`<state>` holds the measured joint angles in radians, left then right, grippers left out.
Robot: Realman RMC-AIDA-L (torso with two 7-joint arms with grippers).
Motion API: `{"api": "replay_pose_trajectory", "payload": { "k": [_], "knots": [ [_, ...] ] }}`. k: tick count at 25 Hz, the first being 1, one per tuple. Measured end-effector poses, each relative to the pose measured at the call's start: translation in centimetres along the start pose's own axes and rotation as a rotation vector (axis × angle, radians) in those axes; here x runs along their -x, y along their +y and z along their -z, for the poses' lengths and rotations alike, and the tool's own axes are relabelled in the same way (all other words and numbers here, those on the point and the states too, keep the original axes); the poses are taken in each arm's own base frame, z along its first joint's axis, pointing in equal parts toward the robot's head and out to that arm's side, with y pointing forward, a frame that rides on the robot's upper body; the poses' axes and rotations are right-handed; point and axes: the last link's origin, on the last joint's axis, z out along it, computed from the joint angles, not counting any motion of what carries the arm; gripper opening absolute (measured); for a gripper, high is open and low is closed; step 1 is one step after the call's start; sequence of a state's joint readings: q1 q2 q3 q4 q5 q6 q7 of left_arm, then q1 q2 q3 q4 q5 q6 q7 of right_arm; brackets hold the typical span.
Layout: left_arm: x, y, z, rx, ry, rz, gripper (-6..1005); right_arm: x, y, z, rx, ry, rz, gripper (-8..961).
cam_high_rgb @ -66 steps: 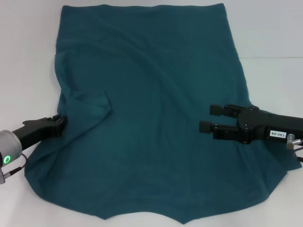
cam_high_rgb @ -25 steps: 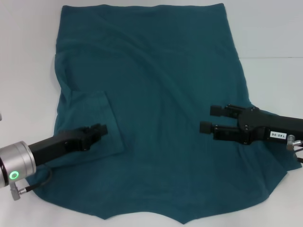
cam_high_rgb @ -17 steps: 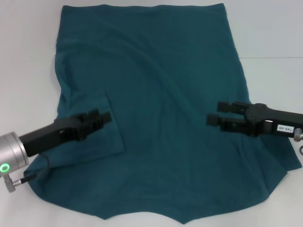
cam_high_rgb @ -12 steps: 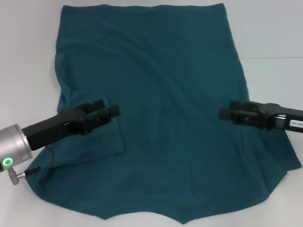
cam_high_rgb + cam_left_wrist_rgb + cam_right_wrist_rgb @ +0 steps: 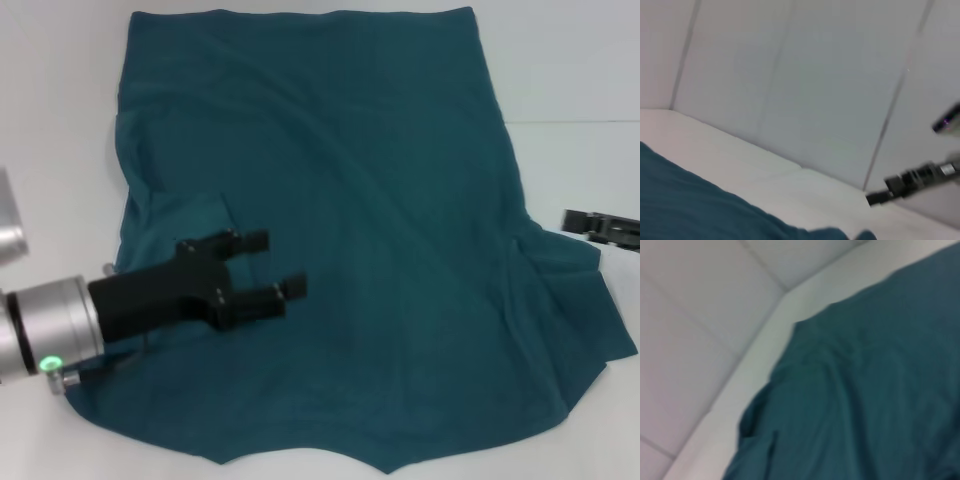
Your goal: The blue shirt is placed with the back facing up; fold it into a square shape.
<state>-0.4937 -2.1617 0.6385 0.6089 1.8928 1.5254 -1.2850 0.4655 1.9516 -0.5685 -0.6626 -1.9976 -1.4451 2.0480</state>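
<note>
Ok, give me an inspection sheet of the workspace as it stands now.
Surface: white table, bare around the garment.
Job's things: blue shirt spread back up, plain; left sleeve folded inward onto the body; right sleeve rumpled, lying outward.
Clutter: nothing seen.
Grippers: left gripper open, over the shirt by the folded sleeve, holding nothing; right gripper at the table's right edge, off the shirt, only partly in view.
Cables: nothing seen.
Surroundings: pale panelled wall behind the table.
</note>
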Motion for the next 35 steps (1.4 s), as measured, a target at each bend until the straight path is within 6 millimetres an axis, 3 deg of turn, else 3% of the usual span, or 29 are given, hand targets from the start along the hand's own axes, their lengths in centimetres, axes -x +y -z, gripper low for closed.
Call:
{"api": "replay_pose_trajectory", "payload": {
  "k": [9,35],
  "knots": [
    [1.3,0.9,-0.8,0.077,-0.137,-0.103,875,0.1,-2.0,1.3,-0.134,0.024,-0.094,816],
    [1.2,0.0,-1.3,0.040,-0.160,-0.139,875,-4.1,-2.5,-1.8,-0.177,0.024,-0.171,750]
  ]
}}
